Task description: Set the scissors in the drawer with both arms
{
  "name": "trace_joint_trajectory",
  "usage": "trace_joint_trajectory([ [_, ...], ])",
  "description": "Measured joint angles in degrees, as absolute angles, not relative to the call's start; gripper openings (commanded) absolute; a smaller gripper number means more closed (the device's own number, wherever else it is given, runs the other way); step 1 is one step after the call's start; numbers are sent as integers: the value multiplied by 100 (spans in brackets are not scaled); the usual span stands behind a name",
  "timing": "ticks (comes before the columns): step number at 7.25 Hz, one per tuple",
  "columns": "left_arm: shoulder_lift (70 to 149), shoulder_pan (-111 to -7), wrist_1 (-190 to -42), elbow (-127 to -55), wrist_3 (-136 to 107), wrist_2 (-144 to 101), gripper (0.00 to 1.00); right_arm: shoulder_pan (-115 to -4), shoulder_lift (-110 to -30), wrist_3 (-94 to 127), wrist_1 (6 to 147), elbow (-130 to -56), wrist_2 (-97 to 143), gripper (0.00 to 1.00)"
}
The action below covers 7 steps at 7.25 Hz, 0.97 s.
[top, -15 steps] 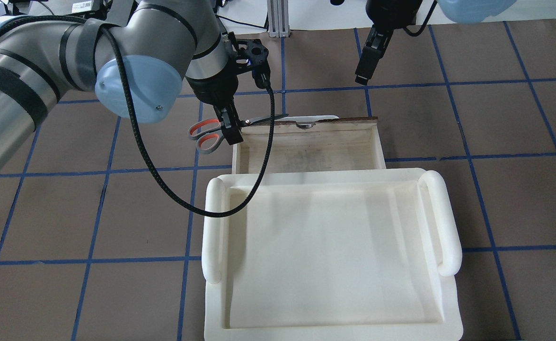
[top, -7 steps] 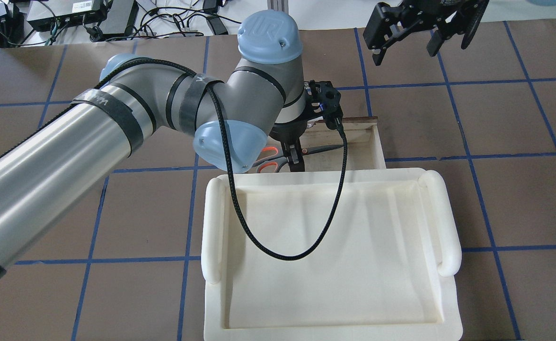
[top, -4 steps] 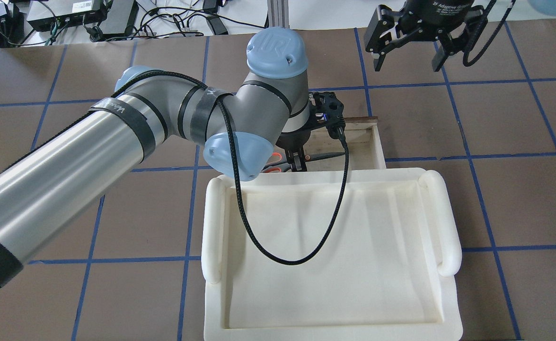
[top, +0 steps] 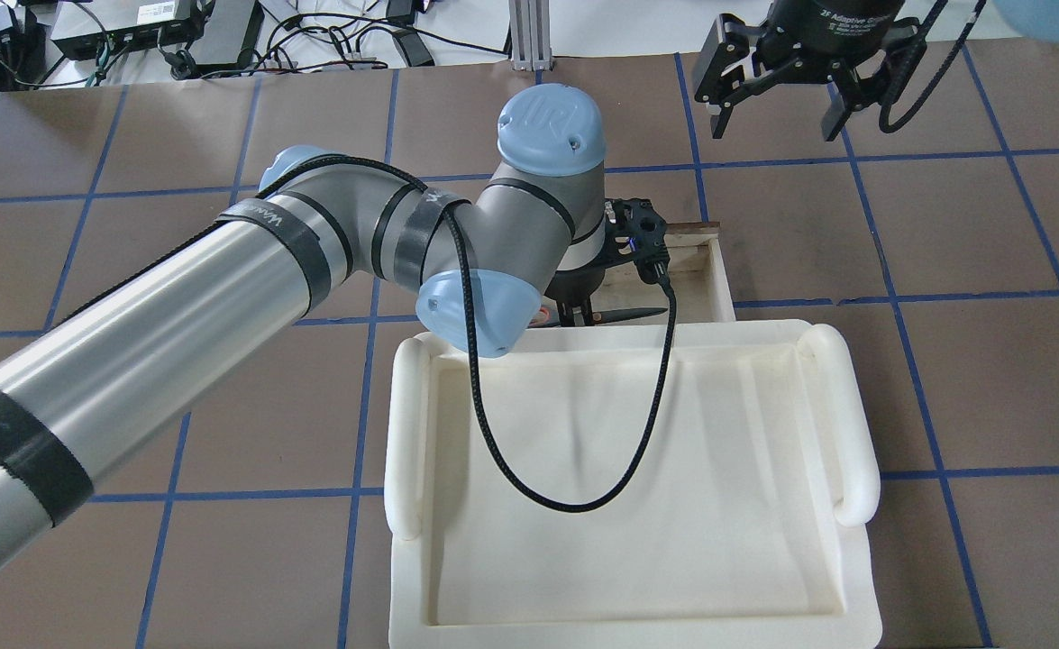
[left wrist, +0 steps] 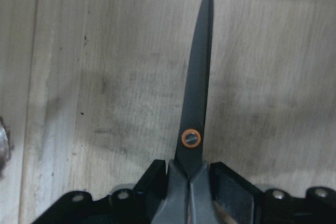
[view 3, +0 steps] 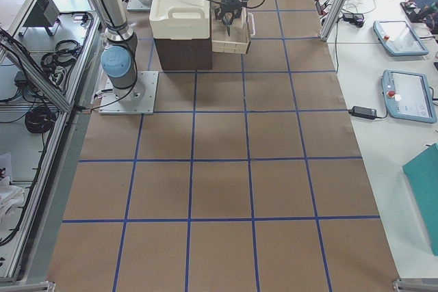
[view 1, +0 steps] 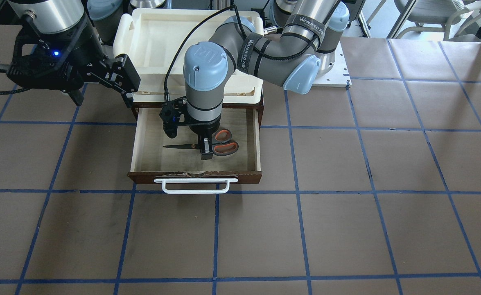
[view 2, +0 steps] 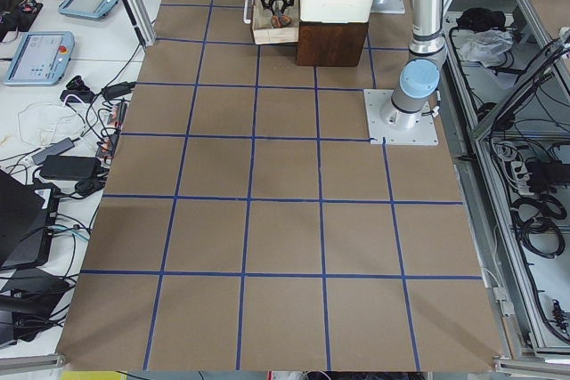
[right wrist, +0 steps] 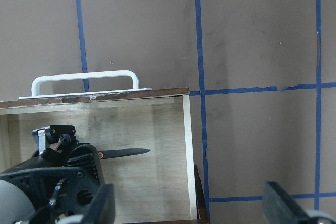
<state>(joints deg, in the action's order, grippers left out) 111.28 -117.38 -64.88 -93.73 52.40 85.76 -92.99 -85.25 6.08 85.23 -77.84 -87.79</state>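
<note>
I work in a robotics lab: my table [view 1: 387,164] is papered brown and gridded with blue tape [view 1: 346,191], teach pendants [view 3: 409,95] lie on a side bench, cables [top: 340,36] sprawl behind, and aluminium framing [view 3: 337,1] stands alongside.

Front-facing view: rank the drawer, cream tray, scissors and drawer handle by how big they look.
1. cream tray and drawer: about alike, tray partly hidden by left arm
2. drawer handle, narrowly
3. scissors, smallest

One drawer [view 1: 257,139] out there, and one pair of scissors [view 1: 224,148] inside it. One cream tray [top: 853,424], just above the drawer. Two arms: left arm [top: 178,306] over the drawer, right arm [view 1: 48,16] beside it. Two grippers too (one per arm): left gripper [view 1: 206,153], right gripper [top: 774,122].
</note>
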Motion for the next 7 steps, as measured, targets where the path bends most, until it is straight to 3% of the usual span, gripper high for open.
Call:
trace_joint_trajectory([
  [4,10542,-11442,-7003,-8819,5028,8625,100,-9294,-8522,589,8536,-7789,-8782,100],
  [7,9778,-9997,-8663,-8276,4072,8661,100,-9294,-8528,583,8546,-7814,-8782,100],
])
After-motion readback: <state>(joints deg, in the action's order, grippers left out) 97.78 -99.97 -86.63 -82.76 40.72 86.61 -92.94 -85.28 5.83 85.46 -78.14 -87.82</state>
